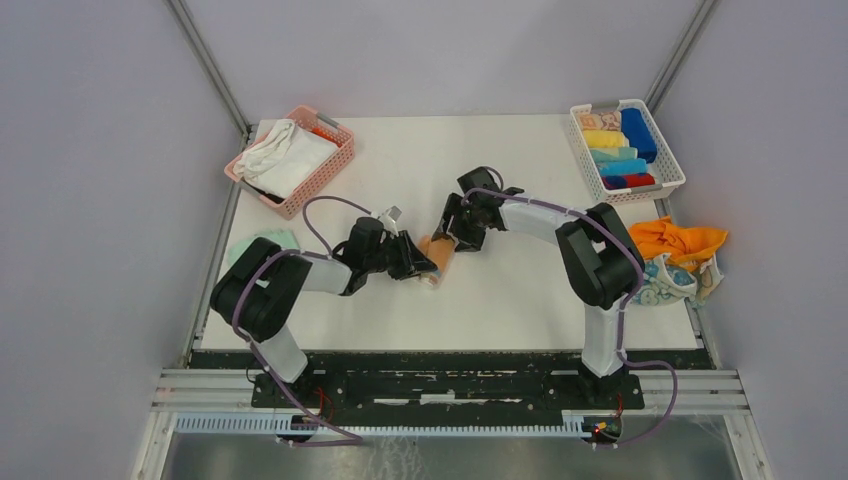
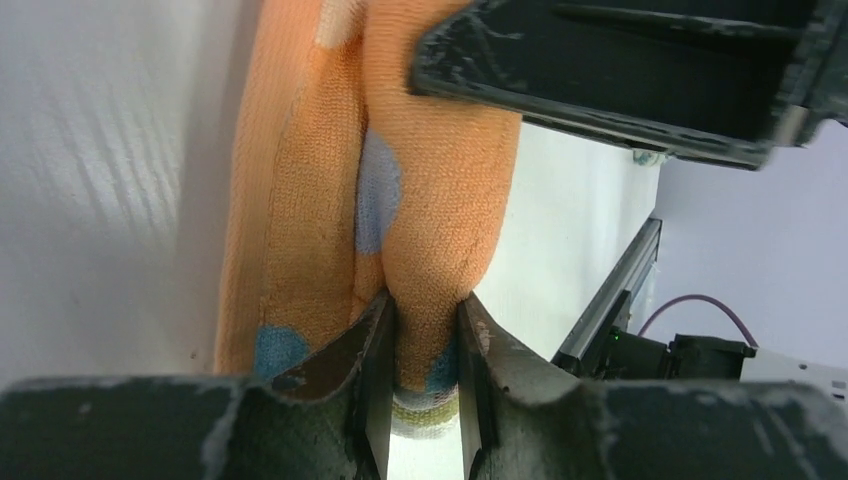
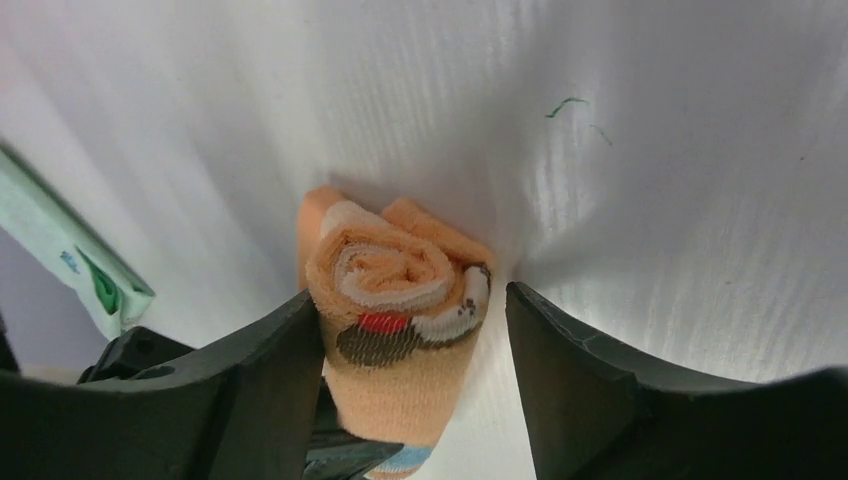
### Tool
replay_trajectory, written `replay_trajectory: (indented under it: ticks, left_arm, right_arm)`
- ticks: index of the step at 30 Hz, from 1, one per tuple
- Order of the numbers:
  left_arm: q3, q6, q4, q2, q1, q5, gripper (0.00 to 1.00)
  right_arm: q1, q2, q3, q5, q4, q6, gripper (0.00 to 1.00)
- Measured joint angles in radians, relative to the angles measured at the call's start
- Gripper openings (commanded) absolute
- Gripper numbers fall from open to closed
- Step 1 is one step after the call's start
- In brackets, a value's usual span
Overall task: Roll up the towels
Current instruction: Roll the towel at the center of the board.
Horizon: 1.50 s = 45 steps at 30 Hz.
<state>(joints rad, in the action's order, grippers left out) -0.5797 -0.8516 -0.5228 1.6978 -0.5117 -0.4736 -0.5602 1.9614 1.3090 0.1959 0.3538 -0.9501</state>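
An orange patterned towel (image 1: 437, 253) lies rolled at the table's middle. My left gripper (image 1: 415, 262) is shut on its near end; the left wrist view shows both jaws pinching the orange towel (image 2: 430, 250) with blue dots. My right gripper (image 1: 458, 232) is at the towel's far end. In the right wrist view its jaws stand open around the rolled end (image 3: 395, 300), the left jaw touching the roll, the right jaw apart from it.
A pink basket (image 1: 292, 160) with white towels stands at the back left. A white basket (image 1: 626, 150) with several rolled towels stands at the back right. An orange cloth pile (image 1: 680, 245) lies at the right edge. A mint towel (image 1: 262, 243) lies left.
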Motion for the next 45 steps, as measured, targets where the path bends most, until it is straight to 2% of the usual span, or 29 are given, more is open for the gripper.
replay_trajectory:
  ticks: [4, 10, 16, 19, 23, 27, 30, 38, 45]
  left_arm:
    - [-0.017, -0.001, 0.023, 0.011, 0.0, -0.011, 0.39]
    - [-0.041, 0.003, 0.091, -0.006, -0.006, 0.009, 0.59]
    - [-0.087, 0.057, 0.318, -0.129, -0.099, 0.207, 0.72]
    - [-0.131, 0.119, 0.451, -0.201, -0.194, 0.365, 0.76]
    - [-0.219, 0.229, 0.58, -0.247, -0.373, 0.628, 0.79]
    - [-0.296, 0.357, 0.629, -0.22, -0.55, 0.869, 0.79]
    - [-0.334, 0.45, 0.634, -0.163, -0.634, 1.011, 0.78]
    - [-0.377, 0.657, 0.617, 0.056, -0.695, 1.256, 0.78]
    - [-0.407, 0.709, 0.595, 0.164, -0.696, 1.356, 0.77]
  right_arm:
    - [-0.004, 0.031, 0.019, -0.032, 0.032, -0.014, 0.51]
    - [-0.022, 0.032, 0.05, -0.104, 0.097, -0.02, 0.24]
    - [-0.035, 0.032, 0.067, -0.143, 0.141, -0.023, 0.05]
    - [-0.039, 0.032, 0.075, -0.155, 0.158, -0.022, 0.04]
    - [-0.04, 0.032, 0.081, -0.164, 0.174, -0.022, 0.04]
    - [-0.04, 0.032, 0.085, -0.167, 0.184, -0.022, 0.04]
    - [-0.04, 0.034, 0.088, -0.167, 0.187, -0.021, 0.04]
    - [-0.04, 0.035, 0.09, -0.162, 0.189, -0.013, 0.04]
    - [-0.04, 0.036, 0.09, -0.15, 0.187, -0.008, 0.03]
